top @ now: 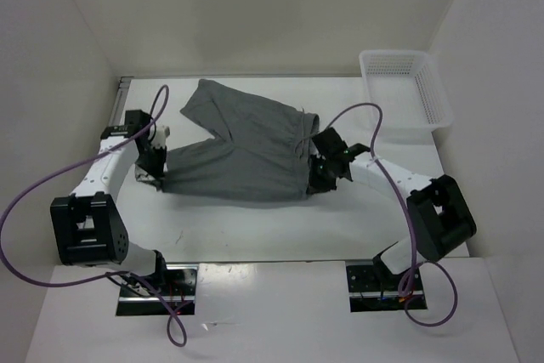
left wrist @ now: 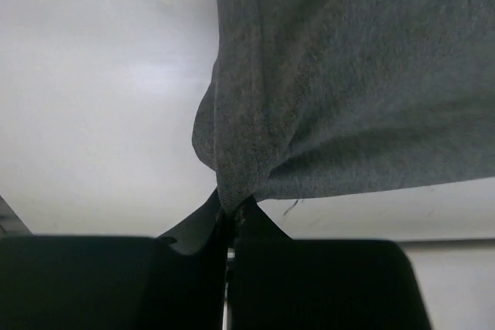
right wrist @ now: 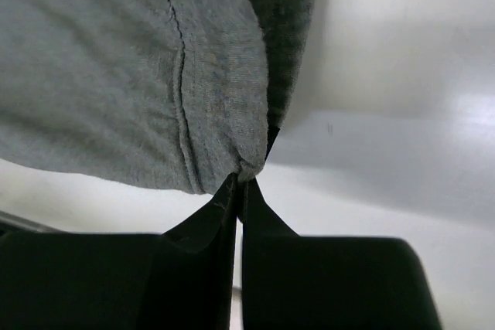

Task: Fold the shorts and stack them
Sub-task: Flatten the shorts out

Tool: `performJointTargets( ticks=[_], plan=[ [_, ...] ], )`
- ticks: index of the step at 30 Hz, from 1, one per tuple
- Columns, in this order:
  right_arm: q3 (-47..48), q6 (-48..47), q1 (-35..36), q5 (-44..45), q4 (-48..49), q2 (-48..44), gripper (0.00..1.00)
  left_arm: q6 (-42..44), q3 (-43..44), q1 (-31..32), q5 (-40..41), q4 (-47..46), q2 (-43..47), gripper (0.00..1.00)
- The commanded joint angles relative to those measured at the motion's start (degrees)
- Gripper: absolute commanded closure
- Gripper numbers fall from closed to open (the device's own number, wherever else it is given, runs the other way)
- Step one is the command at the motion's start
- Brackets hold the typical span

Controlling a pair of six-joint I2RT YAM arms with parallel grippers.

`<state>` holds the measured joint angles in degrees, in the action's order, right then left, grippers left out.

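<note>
Shorts [top: 242, 146] stretched between left fingers [left wrist: 203, 222] and right fingers [right wrist: 216, 210], both clamped on fabric, wrists low, angled inward

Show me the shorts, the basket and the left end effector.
shorts [top: 242, 146], top view, middle of the fabric.
basket [top: 395, 54], top view, far rim.
left end effector [left wrist: 230, 210], left wrist view, between its fingertips.

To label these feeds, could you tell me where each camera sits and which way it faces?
Top: above and behind the arms, which show; faces down on table, shorts, basket.
Left wrist: on the wrist, facing along left claw, shut on shorts.
Right wrist: likewise, right claw shut on a seamed edge.
Shared: the shorts.
</note>
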<state>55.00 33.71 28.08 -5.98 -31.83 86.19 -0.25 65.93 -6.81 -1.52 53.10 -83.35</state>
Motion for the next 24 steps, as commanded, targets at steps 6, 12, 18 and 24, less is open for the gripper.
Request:
performJointTargets(
  ticks=[6, 12, 18, 24],
  plan=[
    [-12.02, 14.52, 3.92, -0.17, -2.35, -10.17, 1.0, 0.25, -12.22, 0.21, 10.74, 1.39, 5.83, 0.97],
    [-14.83, 21.2, 3.92, 3.42, -6.57, -17.96, 0.94, 0.25, -15.13, 2.06, 11.36, 5.51, 6.54, 0.85],
    [-11.15, 23.15, 3.92, 7.82, -12.98, -25.53, 0.48, 0.25, -9.61, 2.06, 12.15, 6.15, 7.06, 0.36],
    [-1.84, 17.98, 2.61, 15.03, -6.09, -19.96, 0.35, 0.25, 5.6, 2.06, 12.6, -8.15, -0.3, 0.23]
  ],
)
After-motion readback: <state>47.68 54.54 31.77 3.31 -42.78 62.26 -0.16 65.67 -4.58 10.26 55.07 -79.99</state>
